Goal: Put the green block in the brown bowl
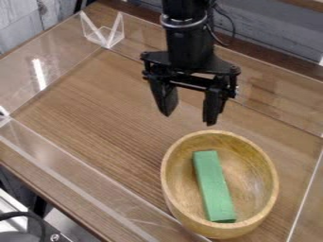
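Observation:
The green block [213, 187] lies flat inside the brown bowl [176, 162], running lengthwise from the bowl's middle toward its near rim. The bowl sits on the wooden table at the lower right. My gripper [188, 106] hangs above the table, up and to the left of the bowl, pointing straight down. Its two black fingers [161, 97] are spread wide with nothing between them. The gripper is clear of both the block and the bowl.
A clear plastic wall [51, 59] runs around the wooden tabletop [89, 113]. A small transparent stand [101, 28] sits at the back left. A dark cable [229, 24] trails from the arm near the back.

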Robot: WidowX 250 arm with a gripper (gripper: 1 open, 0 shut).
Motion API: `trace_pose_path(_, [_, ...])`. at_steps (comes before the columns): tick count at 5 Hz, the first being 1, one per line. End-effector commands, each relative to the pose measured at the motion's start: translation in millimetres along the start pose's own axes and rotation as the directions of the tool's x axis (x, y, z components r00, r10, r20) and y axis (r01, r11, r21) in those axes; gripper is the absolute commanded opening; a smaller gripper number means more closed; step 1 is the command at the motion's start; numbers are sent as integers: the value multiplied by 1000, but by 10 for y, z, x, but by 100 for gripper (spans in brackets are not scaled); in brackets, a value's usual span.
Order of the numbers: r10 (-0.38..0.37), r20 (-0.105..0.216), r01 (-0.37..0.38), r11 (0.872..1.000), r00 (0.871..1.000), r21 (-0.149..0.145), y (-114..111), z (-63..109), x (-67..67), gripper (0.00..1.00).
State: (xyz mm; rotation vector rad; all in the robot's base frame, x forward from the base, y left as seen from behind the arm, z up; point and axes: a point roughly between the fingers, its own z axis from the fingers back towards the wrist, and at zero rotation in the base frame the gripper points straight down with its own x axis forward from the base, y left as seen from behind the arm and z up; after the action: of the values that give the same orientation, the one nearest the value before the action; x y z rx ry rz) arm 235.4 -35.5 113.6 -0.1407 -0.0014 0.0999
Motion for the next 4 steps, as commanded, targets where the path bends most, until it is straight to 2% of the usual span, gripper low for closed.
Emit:
trace_pose_path(1, [-1,65,2,1000,998,-11,-31,67,59,100])
trace_pose_path(4, [15,63,-14,1000,998,-17,-72,-293,-19,100])
